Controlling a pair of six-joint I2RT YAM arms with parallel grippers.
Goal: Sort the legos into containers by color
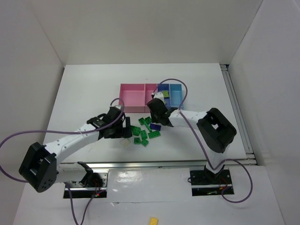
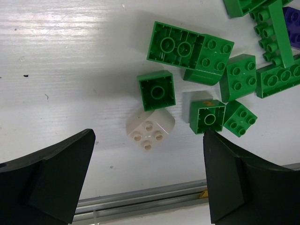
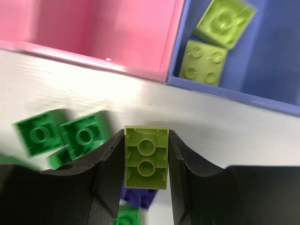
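- The right claw (image 3: 146, 140) pinches a yellow-green lego (image 3: 146, 159) above a purple lego (image 3: 136, 198), near the blue container (image 3: 267, 79), which holds two alike.
- The left claw (image 2: 149, 154), spread wide and empty, hovers over a white lego (image 2: 150, 129) and green legos (image 2: 180, 44) on the surface (image 2: 56, 56).

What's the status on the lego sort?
Right gripper shut on yellow-green lego, purple lego beside it. Left gripper open over white lego. Two more yellow-green legos in blue tray. Nothing seen blocking.
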